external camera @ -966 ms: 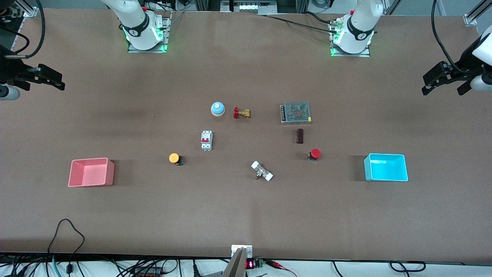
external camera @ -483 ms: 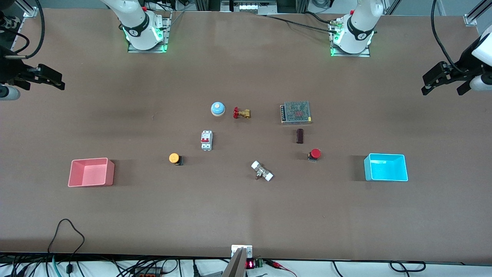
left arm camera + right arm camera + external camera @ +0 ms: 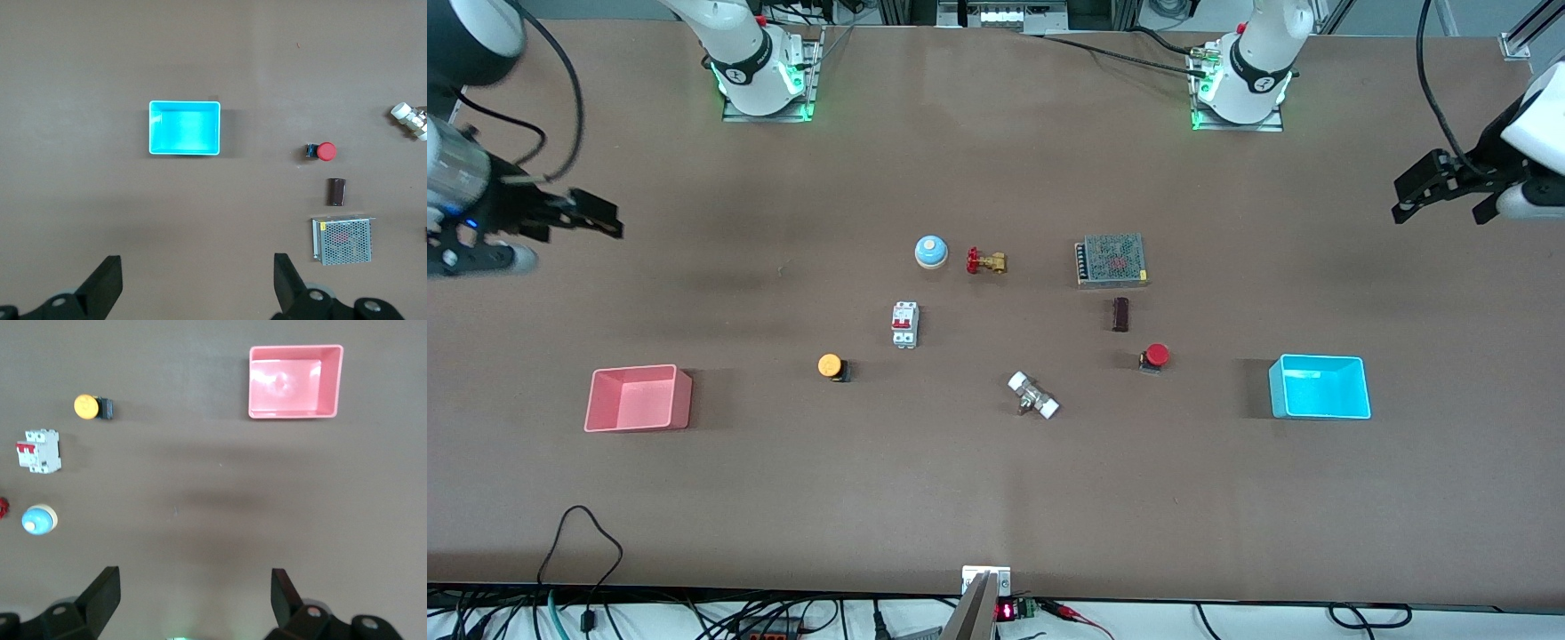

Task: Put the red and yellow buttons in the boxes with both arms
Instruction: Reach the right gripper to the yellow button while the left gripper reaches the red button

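**Buttons on the desk, both claws high and apart**

The yellow button (image 3: 830,364) lies between the pink box (image 3: 639,398) and the red button (image 3: 1156,356), which lies near the cyan box (image 3: 1320,387). All four rest on the desk (image 3: 996,498), seemingly untouched. The right claw (image 3: 591,220) hangs spread over the desk's right-arm end, well apart from the yellow button; the left claw (image 3: 1440,185) hangs spread over the left-arm end, well apart from the red one.

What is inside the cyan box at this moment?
Nothing is inside the cyan box: the left wrist view shows its bare floor. The red button still stands on the table outside it, toward the middle. Only the table under the box is hidden.
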